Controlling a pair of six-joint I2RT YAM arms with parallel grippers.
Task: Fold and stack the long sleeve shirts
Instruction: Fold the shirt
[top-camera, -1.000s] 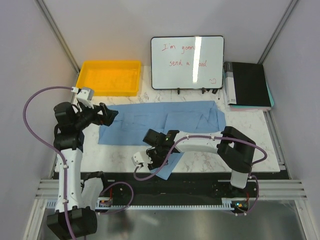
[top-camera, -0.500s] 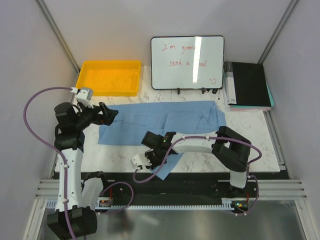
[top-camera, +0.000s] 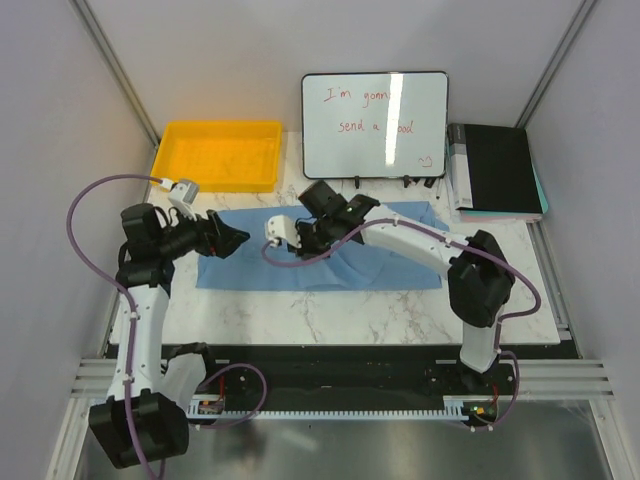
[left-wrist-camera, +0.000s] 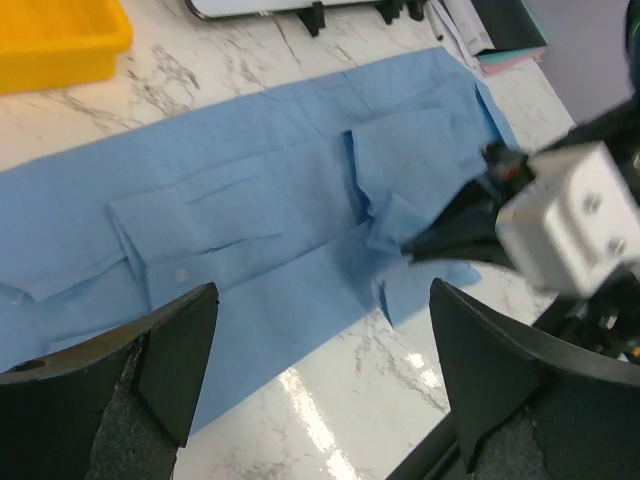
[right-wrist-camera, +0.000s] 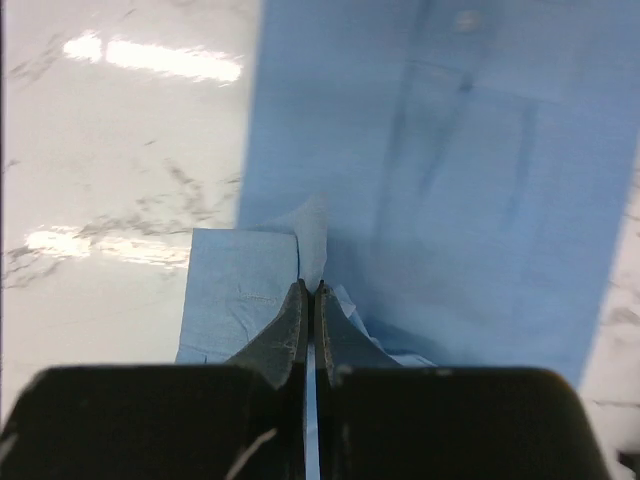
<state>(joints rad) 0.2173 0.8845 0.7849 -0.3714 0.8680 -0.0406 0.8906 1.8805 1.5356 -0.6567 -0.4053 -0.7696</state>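
Note:
One light blue long sleeve shirt (top-camera: 390, 260) lies spread in a long band across the middle of the marble table. My right gripper (top-camera: 300, 244) hangs over its centre, shut on a pinched-up fold of the cloth. The right wrist view shows the fingers (right-wrist-camera: 296, 325) pressed together with blue shirt cloth (right-wrist-camera: 470, 150) caught at their tips. My left gripper (top-camera: 240, 240) stands open at the shirt's left end, high above it, nothing between its fingers. The left wrist view shows the shirt (left-wrist-camera: 250, 190) ahead and the right gripper (left-wrist-camera: 425, 248) holding the lifted fold.
A yellow tray (top-camera: 215, 155) sits at the back left, next to a whiteboard (top-camera: 375, 125) on small stands. A black binder (top-camera: 495, 170) lies at the back right. Bare marble (top-camera: 330, 315) runs between the shirt and the front edge.
My right gripper shut on the cloth hanging near the front edge and carried it back over the shirt's middle. The left gripper shifted slightly right toward the shirt's left end.

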